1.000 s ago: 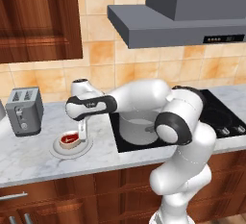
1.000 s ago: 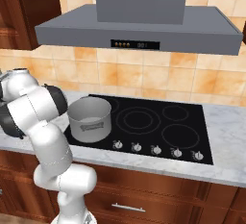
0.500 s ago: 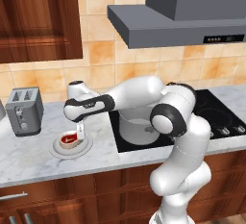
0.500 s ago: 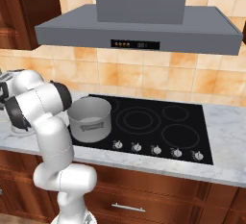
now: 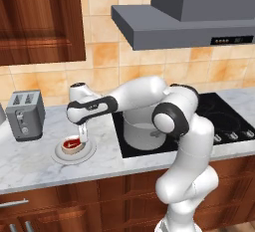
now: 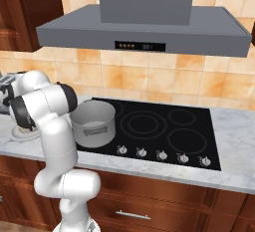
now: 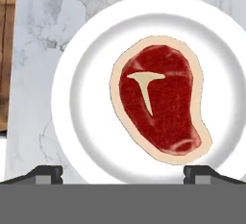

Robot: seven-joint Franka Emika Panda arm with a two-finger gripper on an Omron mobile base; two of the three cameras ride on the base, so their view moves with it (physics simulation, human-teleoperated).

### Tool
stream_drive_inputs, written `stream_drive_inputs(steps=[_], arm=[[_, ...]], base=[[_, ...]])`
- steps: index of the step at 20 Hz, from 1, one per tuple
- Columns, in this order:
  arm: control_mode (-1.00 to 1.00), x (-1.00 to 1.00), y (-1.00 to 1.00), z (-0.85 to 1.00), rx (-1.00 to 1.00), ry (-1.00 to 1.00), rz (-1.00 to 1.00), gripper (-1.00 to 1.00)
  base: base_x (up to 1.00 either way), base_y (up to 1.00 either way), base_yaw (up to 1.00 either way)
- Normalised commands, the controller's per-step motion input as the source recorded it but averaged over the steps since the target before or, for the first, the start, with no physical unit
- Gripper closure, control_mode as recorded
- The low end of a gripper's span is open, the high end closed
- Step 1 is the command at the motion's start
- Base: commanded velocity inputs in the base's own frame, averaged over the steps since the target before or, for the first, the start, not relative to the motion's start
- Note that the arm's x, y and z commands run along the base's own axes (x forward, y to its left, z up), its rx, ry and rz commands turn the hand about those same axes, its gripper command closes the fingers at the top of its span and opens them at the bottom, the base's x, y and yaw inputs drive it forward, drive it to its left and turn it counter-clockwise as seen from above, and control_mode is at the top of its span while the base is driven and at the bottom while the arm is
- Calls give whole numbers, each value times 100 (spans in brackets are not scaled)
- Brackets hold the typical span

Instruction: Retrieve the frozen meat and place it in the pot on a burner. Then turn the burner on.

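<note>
one wide-spread pincer (image 7: pixel 123 172) hangs just above the frozen meat (image 7: pixel 158 106) lying on its white plate (image 7: pixel 81 98).

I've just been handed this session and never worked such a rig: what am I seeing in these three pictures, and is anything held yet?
The machine is a white robot arm on a base, in a rendered kitchen. Two pictures come from cameras on the base, behind the arm to its left and right. The third looks down from the hand itself.

On the marble counter sit a grey toaster and a white plate carrying the frozen meat. The pot stands on the black cooktop, under a grey hood.

The hand hangs just above the meat, fingertips spread wide. Nothing is held; the steak lies flat on the plate.
</note>
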Motion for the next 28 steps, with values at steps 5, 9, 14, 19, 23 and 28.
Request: stream_drive_inputs(steps=[5, 9, 14, 19, 23, 28], arm=[[-100, 12, 0, -14, 0, -8, 4, -100], [-100, 9, 3, -3, 0, 0, 5, -100], [-100, 5, 4, -9, 0, 0, 4, -100], [-100, 7, 5, -13, 0, 0, 6, -100], [-100, 7, 4, -9, 0, 0, 6, -100], [-100, 4, 5, -6, 0, 0, 5, -100]], base=[[0, 0, 0], [0, 0, 0], [0, 0, 0], [0, 0, 0], [0, 0, 0], [0, 0, 0]])
